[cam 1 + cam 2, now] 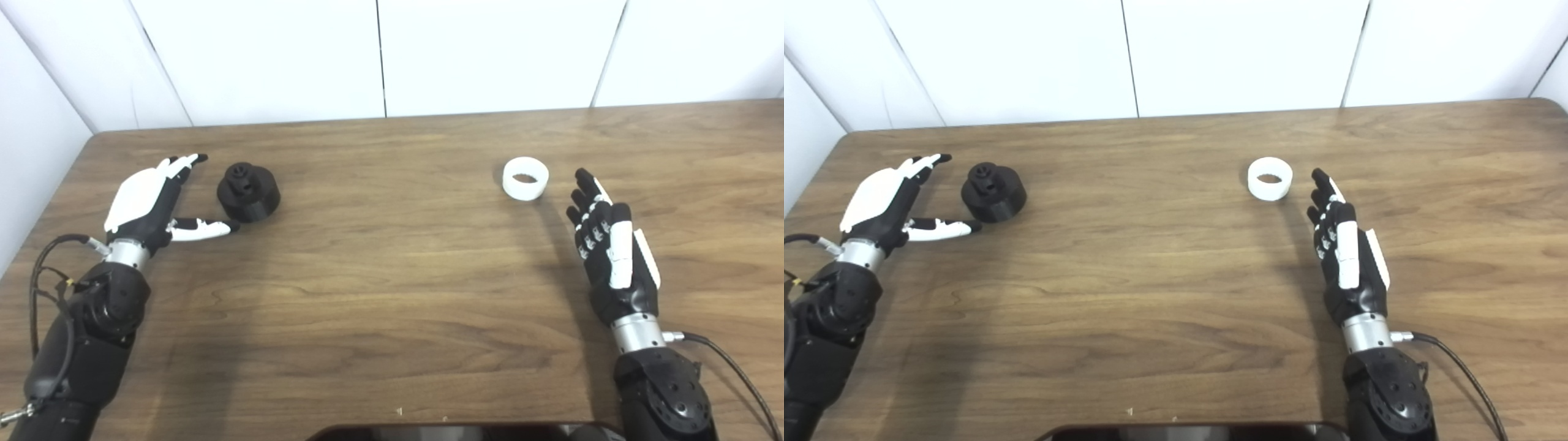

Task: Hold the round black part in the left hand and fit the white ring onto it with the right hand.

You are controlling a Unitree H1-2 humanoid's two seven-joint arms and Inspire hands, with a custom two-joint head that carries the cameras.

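The round black part (248,191) stands on the wooden table (392,275) at the left, with a smaller knob on top. My left hand (153,202) is open just left of it, fingers stretched past its far side and thumb (202,228) reaching toward its near side, not touching it. The white ring (525,178) lies flat on the table at the right. My right hand (609,245) is open, palm facing left, a little in front of and to the right of the ring, apart from it. Both also show in the right eye view: the black part (993,191) and the ring (1270,178).
White wall panels (380,55) stand behind the table's far edge. A dark object's edge (459,432) shows at the bottom centre. Cables run from both wrists.
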